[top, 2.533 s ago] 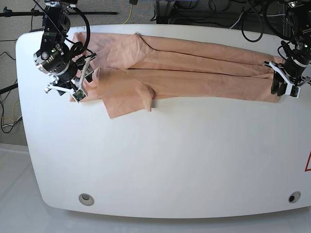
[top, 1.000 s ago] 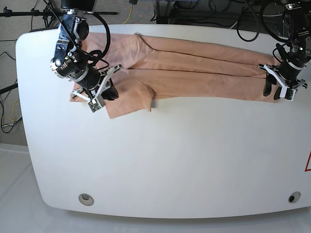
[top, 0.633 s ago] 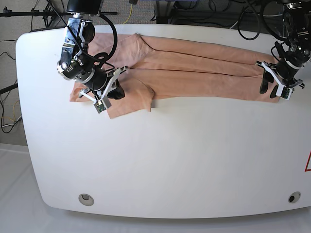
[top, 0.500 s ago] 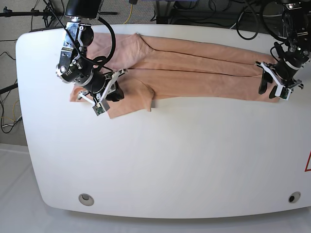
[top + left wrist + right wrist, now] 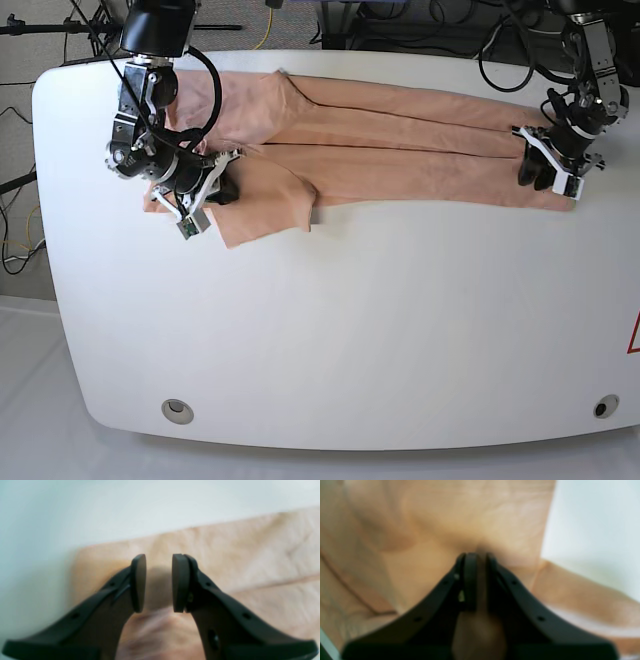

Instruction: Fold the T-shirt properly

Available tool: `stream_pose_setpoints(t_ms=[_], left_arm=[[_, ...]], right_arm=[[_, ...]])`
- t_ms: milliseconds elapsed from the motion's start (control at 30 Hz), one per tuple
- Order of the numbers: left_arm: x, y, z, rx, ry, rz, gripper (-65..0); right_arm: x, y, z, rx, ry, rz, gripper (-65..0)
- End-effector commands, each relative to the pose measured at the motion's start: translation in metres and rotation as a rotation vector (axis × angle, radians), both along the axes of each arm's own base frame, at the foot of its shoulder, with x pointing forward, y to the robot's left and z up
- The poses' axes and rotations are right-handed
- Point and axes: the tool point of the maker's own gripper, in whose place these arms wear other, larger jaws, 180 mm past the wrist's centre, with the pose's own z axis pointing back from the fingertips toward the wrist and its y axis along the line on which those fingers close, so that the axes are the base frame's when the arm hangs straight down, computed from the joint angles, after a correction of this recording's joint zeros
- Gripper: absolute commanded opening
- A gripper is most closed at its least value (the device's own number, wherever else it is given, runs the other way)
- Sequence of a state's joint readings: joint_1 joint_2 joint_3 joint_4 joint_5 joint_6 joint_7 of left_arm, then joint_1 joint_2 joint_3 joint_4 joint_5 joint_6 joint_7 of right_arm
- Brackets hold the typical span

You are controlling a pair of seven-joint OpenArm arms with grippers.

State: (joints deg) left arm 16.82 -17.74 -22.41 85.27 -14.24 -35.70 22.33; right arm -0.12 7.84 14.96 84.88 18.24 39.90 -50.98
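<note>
R gripper (image 5: 205,197), at base view's left end, is nearly shut above the T-shirt (image 5: 400,145) by the sleeve; its wrist cam shows cloth beneath the pads (image 5: 470,580), nothing between. Shirt lies as a long band across the far side of the white table (image 5: 350,330). L gripper (image 5: 548,172) sits over the hem at the right end; wrist cam shows jaws apart w/ a narrow gap, nothing between, cloth beneath. Cables, stands behind table.

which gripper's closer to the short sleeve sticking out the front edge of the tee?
Right. The right gripper is above the T-shirt beside that sleeve; the left gripper is at the far hem end.
</note>
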Motion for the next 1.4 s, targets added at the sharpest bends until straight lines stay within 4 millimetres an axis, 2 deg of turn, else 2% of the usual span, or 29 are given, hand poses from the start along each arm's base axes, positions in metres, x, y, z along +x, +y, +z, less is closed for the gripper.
stream_pose_setpoints(t_ms=[0, 100, 433, 767, 833, 1100, 1167, 1367], left_arm=[[0.006, 0.003, 0.009, -0.006, -0.039, 0.005, -50.6], [0.006, 0.001, 0.011, -0.003, -0.041, -0.003, -51.5], [0.006, 0.003, 0.021, 0.021, -0.063, -0.016, -46.6], [0.013, 0.005, 0.035, 0.036, -0.107, -0.014, -43.1], [0.013, 0.008, 0.031, 0.037, -0.090, -0.013, -44.4], [0.017, 0.011, 0.037, 0.032, -0.103, -0.006, -45.2], [0.020, 0.014, 0.036, 0.042, -0.104, 0.001, -45.4], [0.024, 0.016, 0.037, 0.042, -0.107, 0.007, -45.8]], right_arm=[[0.006, -0.008, 0.000, -0.007, -0.003, -0.008, -65.0], [0.019, -0.016, -0.003, 0.011, -0.013, -0.034, -65.0], [0.037, -0.024, -0.003, 0.037, -0.038, -0.071, -62.9], [0.050, -0.021, 0.002, 0.094, -0.060, -0.088, -49.5], [0.049, -0.019, -0.001, 0.110, -0.041, -0.096, -42.8], [0.059, -0.023, 0.005, 0.115, -0.060, -0.109, -39.0], [0.060, -0.034, 0.000, 0.091, -0.047, -0.119, -38.6], [0.069, -0.042, 0.005, 0.068, -0.060, -0.117, -37.5]])
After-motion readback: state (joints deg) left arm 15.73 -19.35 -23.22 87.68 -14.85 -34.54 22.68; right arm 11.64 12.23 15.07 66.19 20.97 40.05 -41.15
